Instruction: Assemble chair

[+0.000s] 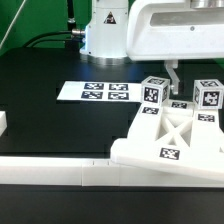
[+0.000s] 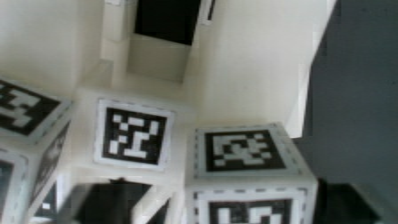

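The gripper [image 1: 174, 84] hangs low between two tagged leg blocks [image 1: 153, 91] atop the X-braced frame [image 1: 175, 133]; its open fingers clasp nothing. The marker board [image 1: 94, 92] reaches right up behind the left block.

Bare black table [image 1: 50, 120] beside the marker board [image 1: 93, 92]; tagged chair parts [image 1: 175, 125] crowded around the jaws.

The chair parts — white, blocky, tagged in black and white — sit clustered at the exterior view's right. The X-braced frame [image 1: 178, 133] lies flat, touching the slab [image 1: 165, 157] in front. Two small leg blocks [image 1: 153, 91] [image 1: 207, 95] stand upright behind it — tags [image 2: 135, 133] facing outward.
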Robot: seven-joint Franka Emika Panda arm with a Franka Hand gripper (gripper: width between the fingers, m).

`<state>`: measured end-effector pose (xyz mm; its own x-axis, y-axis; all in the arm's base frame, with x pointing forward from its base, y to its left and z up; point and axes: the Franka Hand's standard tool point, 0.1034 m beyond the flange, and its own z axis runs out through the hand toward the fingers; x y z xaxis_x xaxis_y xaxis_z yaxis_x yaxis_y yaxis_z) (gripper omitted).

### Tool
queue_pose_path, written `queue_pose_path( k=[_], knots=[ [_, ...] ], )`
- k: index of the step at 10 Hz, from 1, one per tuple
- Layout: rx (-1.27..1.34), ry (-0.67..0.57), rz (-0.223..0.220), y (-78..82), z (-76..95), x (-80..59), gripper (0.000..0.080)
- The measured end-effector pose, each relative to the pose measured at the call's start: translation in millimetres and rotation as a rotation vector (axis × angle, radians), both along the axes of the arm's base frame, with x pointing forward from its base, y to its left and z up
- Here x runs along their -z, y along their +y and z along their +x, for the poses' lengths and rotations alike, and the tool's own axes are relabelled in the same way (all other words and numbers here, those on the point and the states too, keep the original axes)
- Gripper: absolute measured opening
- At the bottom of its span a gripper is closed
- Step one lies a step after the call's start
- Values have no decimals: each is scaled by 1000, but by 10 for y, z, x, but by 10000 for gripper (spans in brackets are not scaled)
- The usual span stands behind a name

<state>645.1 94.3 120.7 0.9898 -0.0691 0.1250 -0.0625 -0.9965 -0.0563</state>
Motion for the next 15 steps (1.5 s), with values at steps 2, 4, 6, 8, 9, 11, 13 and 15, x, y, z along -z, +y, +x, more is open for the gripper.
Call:
queue_pose_path(
  k=[2,4,6,8,9,11,13,15],
  knots=[
    [4,0,1,0,1,0,283],
    [25,1,4,-1,1,0,284],
    [147,7,21,1,0,0,284],
    [354,-12,61,12,21,2,284],
    [427,-30,81,8,30,-1,284],
    [666,-31,131,46,18,4,284],
    [794,-28,160,83,16,5,284],
    [872,-19,178,93,14,6,284]
  ],
)
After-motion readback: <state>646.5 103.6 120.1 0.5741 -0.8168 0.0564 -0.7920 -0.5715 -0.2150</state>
